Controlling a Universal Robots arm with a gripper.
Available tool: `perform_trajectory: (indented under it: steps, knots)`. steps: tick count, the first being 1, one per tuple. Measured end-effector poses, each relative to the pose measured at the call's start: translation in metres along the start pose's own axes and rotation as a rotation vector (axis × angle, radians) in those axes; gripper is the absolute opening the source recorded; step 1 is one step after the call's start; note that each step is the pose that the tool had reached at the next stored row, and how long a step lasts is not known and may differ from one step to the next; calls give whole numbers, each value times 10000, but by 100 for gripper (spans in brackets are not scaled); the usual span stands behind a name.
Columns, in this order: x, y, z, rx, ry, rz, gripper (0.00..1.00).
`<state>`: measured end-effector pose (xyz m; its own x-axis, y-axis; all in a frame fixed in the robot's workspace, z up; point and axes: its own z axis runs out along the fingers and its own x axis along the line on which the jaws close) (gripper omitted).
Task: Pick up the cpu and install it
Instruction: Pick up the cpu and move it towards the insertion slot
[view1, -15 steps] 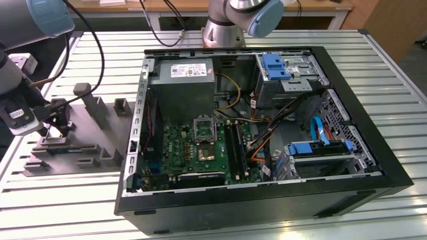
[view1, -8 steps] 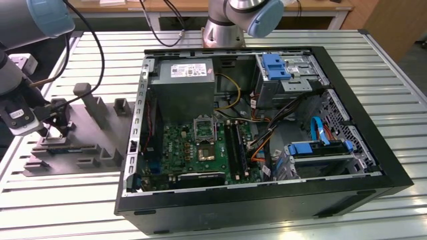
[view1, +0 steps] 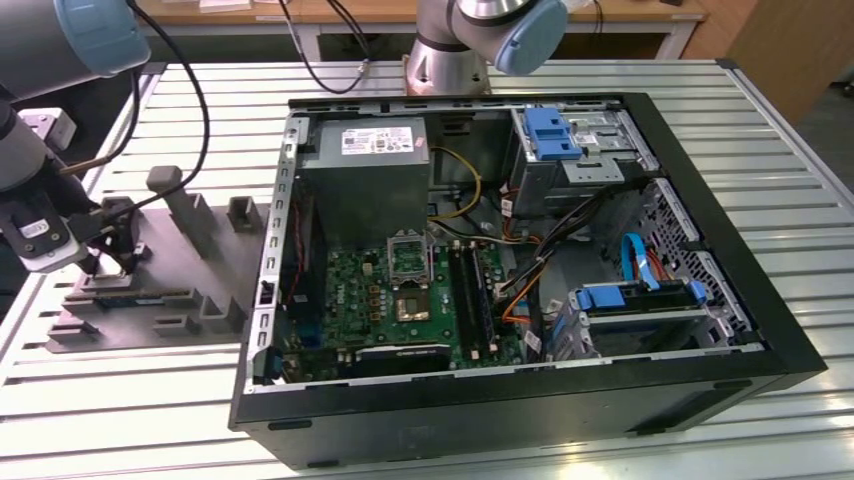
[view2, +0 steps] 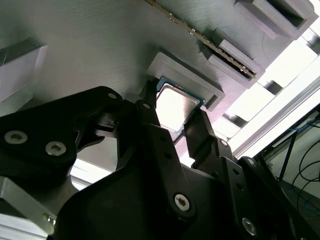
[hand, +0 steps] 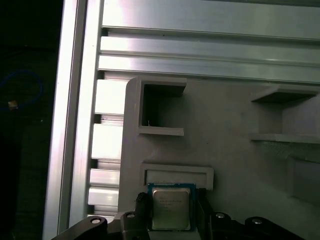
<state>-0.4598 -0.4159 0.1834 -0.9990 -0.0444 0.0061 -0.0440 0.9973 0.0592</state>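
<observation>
Gripper (view1: 110, 262) closed on the cpu (hand: 171, 209) at the grey fixture (view1: 200, 245).
You see the fingers (hand: 142, 206) pressed against two opposite edges of the cpu, which lies flat in a fixture pocket; fixture and gripper sit at the exterior view's left, beside the open computer case (view1: 747, 330).

Computer case (view1: 534, 415): black, side panel off, lying on a slatted metal table (view1: 134, 400).
Inside the case: grey power supply box (view1: 363, 195) with a white label; green motherboard (view1: 400, 305); two blue drive brackets (view1: 551, 133); orange cable (view1: 521, 290).
Just beside the case, on the exterior view's left: grey fixture block (view1: 200, 290), with the gripper (view1: 110, 262) lowered over it.
Beyond the case's far side: arm base (view1: 447, 60).
</observation>
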Motion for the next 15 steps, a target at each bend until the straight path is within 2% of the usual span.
perform_trajectory:
  steps: [3,6,11,15]
  knots:
    - [-1,1,-8,-3,-6,0,47]
    - [0,4,-67,2,-3,0,47]
    - [1,12,-193,12,-2,0,47]
    - [2,20,-328,21,-1,0,47]
